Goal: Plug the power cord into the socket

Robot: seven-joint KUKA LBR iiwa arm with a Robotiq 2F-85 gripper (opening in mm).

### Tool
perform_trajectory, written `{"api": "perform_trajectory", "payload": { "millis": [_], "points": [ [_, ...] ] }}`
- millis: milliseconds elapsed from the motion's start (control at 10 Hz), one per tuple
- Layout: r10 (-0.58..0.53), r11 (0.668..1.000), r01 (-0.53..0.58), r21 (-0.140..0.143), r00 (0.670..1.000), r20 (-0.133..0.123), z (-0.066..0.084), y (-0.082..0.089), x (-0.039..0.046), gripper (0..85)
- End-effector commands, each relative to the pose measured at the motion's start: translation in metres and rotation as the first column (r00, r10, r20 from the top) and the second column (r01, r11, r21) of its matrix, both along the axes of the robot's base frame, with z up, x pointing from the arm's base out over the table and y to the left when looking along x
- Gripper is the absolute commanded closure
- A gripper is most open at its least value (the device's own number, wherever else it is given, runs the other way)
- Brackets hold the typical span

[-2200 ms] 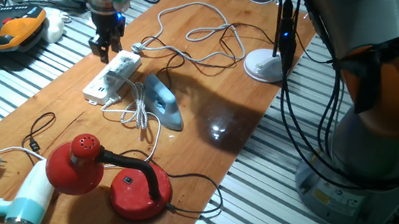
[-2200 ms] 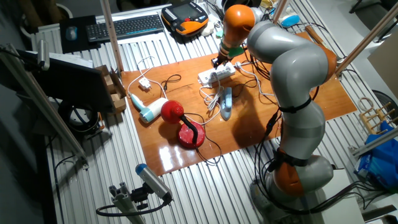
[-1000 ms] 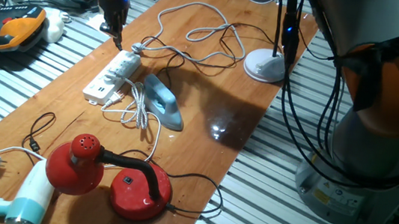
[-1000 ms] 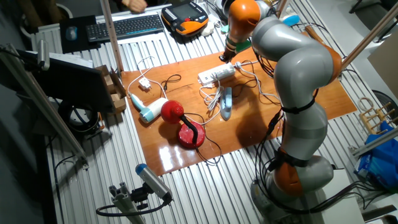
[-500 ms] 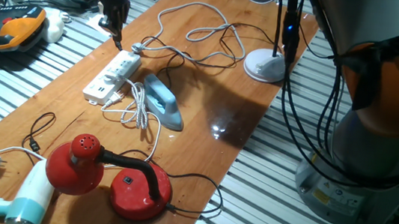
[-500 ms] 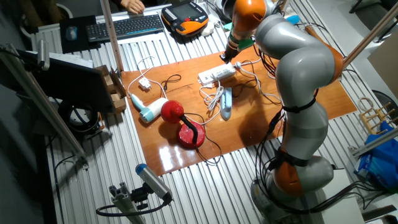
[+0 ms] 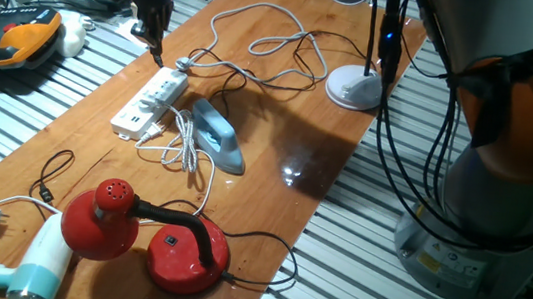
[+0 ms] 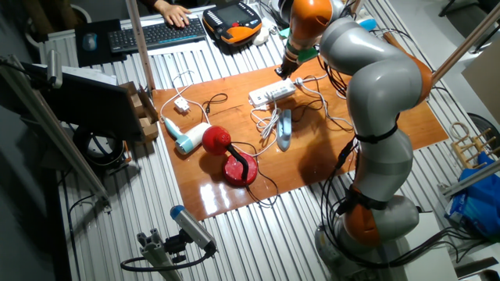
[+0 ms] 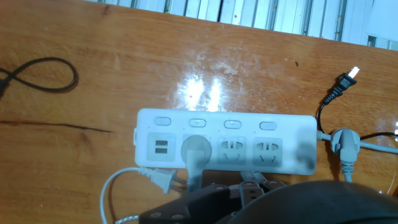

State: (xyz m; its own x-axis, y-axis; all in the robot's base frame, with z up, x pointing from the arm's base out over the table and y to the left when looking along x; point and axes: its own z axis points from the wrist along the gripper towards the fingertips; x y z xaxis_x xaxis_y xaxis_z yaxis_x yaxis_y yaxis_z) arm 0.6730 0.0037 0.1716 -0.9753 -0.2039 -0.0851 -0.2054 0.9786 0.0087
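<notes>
The gripper (image 7: 155,55) hangs above the far end of the socket (image 7: 151,102), fingers pointing down and, in one fixed view, pressed together to a narrow tip with nothing seen between them (the hand view shows only the dark underside of the hand at the bottom edge). Directly beneath it in the hand view lies the socket (image 9: 224,149), a white strip with a row of outlets. The power cord (image 7: 186,145) lies loose in coils beside the strip's near end, away from the gripper, its small white plug (image 9: 163,180) resting on the wood just beside the strip's long edge. The light-blue iron (image 7: 218,136) sits beside the strip, on the table (image 7: 273,180).
</notes>
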Motion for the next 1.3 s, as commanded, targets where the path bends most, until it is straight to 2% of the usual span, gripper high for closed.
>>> {"api": "perform_trajectory", "payload": {
  "millis": [0,1200],
  "points": [
    [0.0,1.0,0.0,-0.003,1.0,0.002,-0.0003,0.0006,0.0006,85.0],
    [0.006,1.0,-0.006,-0.016,1.0,0.008,-0.0016,0.0014,0.0056,85.0]
  ]
}}
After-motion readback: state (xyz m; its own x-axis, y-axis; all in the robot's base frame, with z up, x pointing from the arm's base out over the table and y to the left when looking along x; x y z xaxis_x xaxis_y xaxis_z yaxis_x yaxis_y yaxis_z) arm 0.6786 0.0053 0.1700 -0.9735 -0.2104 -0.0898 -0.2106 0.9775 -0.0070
